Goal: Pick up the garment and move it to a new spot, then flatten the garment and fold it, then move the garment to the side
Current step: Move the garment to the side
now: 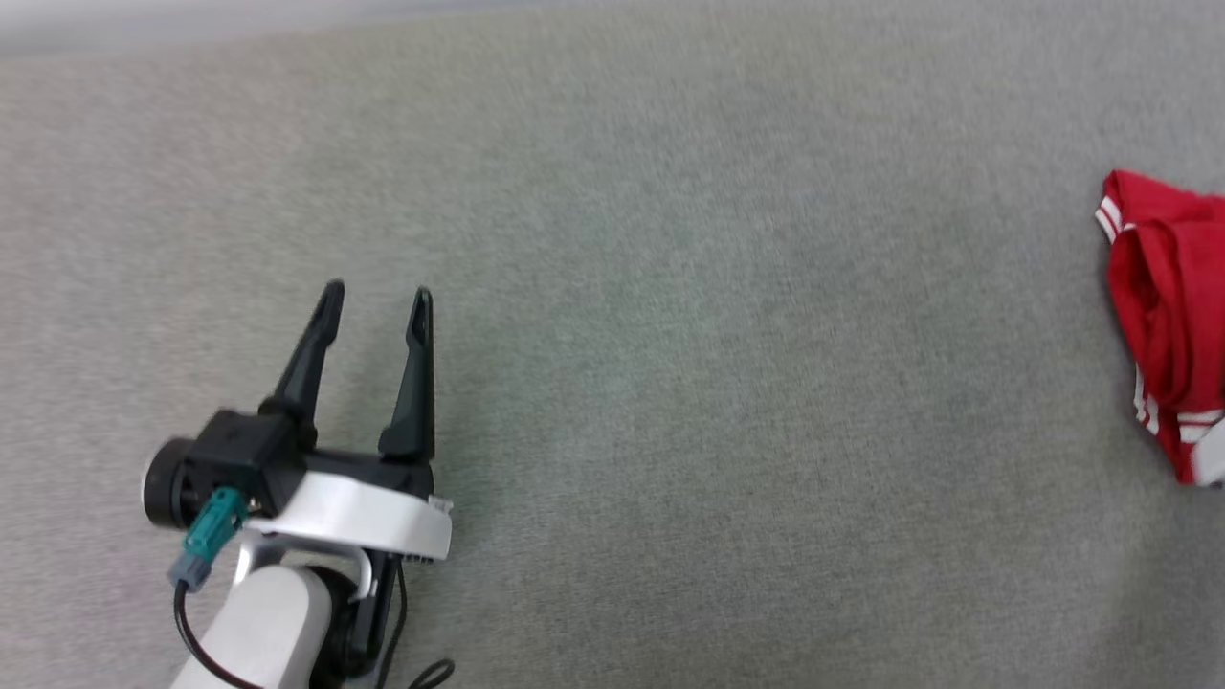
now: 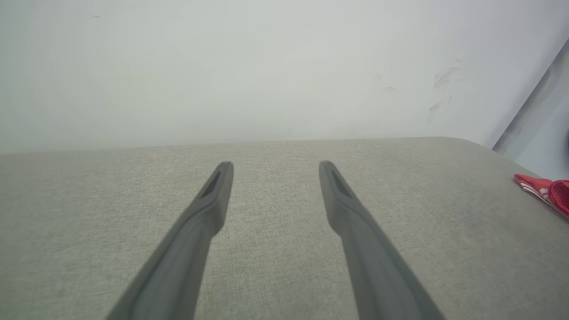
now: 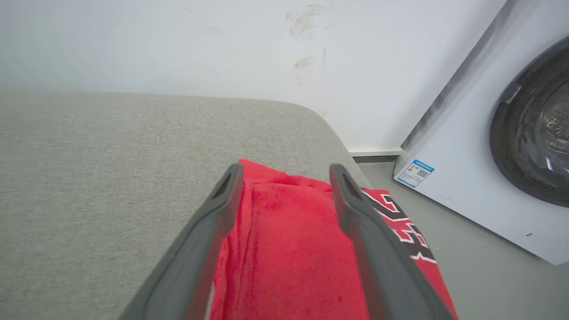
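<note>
R tool (image 3: pixel 285 169) spread over garment (image 3: pixel 289 253); L tool (image 1: pixel 377 290) spread, far off.

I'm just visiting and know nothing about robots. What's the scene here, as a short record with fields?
surface: grey upholstery
garment: red jersey, bunched at the surface's right edge
left gripper: open, above bare upholstery, apart from the garment
right gripper: open, above the garment, not gripping it
beside: washing machine near a white wall

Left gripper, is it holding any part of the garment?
No, the left gripper stands open over the grey cushion, with the garment lying apart at the right edge.
</note>
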### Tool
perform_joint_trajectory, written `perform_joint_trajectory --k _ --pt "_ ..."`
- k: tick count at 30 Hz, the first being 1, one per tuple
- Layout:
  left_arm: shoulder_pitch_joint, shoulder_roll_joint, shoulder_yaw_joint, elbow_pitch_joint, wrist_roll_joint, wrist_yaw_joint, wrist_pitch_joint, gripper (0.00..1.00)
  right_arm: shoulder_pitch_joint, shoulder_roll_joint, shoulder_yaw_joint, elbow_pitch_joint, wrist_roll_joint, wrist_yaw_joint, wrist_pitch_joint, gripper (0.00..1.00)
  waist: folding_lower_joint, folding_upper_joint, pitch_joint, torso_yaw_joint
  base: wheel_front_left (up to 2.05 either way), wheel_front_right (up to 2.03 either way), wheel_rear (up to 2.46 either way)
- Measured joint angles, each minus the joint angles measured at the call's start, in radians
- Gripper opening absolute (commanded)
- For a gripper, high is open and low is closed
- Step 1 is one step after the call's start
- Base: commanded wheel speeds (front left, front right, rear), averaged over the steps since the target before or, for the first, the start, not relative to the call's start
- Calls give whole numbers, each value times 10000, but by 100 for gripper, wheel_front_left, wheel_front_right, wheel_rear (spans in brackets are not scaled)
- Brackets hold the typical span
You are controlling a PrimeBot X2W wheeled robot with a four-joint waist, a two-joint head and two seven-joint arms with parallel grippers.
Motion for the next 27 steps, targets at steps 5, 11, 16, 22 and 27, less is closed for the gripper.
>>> perform_joint_trajectory --k 5,11,16,22,27 --pt "728 -153 219 217 -173 94 -36 100 1189 830 619 -1110 207 0 134 100 0 0 -896 366 0 0 0" --pt "1455 -288 380 512 -253 127 -42 100 2396 1484 1256 -2123 508 2 477 100 0 0 -1868 876 0 0 0" --pt "2080 -224 378 740 -215 73 -48 100 3414 1845 1503 -2980 491 0 857 100 0 0 -2665 1195 0 0 0" --pt "2935 -209 385 796 -249 52 -58 100 4870 2088 1760 -4142 476 0 1417 100 -1 0 -3593 1323 0 0 0" --pt "3173 -240 412 780 -245 36 -58 100 5391 2188 1804 -4876 516 0 1726 100 0 0 -3929 1321 0 0 0"
